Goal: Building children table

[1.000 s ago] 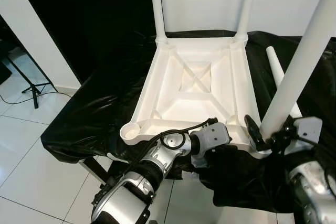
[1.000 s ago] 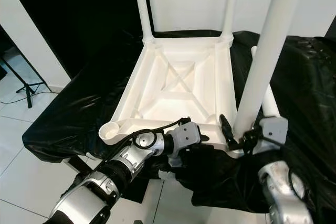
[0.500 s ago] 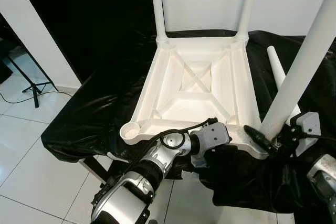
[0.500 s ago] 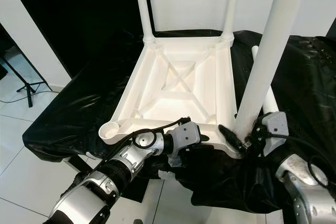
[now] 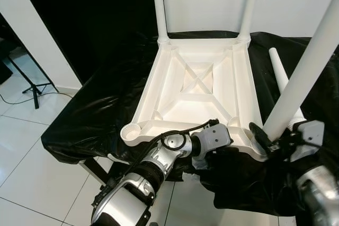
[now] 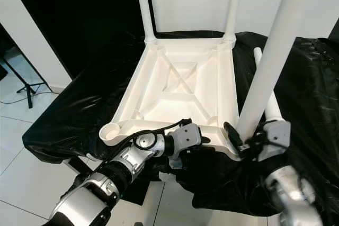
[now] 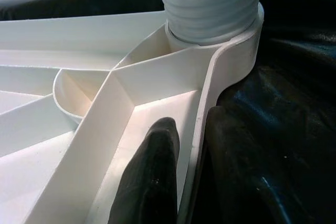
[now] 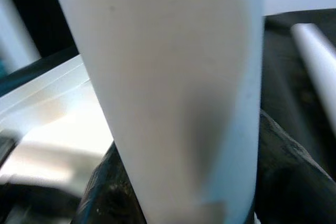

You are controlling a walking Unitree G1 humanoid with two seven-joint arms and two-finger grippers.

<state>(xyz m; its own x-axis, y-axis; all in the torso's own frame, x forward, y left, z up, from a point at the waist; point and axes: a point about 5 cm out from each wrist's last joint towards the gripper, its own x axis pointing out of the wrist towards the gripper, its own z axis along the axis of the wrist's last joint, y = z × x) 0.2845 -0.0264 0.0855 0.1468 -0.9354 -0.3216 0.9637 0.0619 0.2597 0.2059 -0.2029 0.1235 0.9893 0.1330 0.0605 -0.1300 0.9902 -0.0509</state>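
The near rim of the upturned white tabletop [image 5: 196,96] is being pinched by the left gripper [image 7: 181,182], one black finger [image 7: 152,177] inside the rim and the other outside it. The left arm [image 5: 159,162] is being held bent, reaching in from 7 o'clock. The third leg [image 5: 304,75] is being clasped near its base by the right gripper [image 5: 263,137], its two fingers closed around the tube at the tabletop's 5 o'clock corner. Four white legs are being counted: two standing upright [image 5: 158,3] in the far corners, the clasped one, and one loose leg [image 5: 280,80] lying at 3 o'clock on the black sheet [image 5: 100,99]. One socket [image 5: 131,130] is being left unfilled at 7 o'clock.
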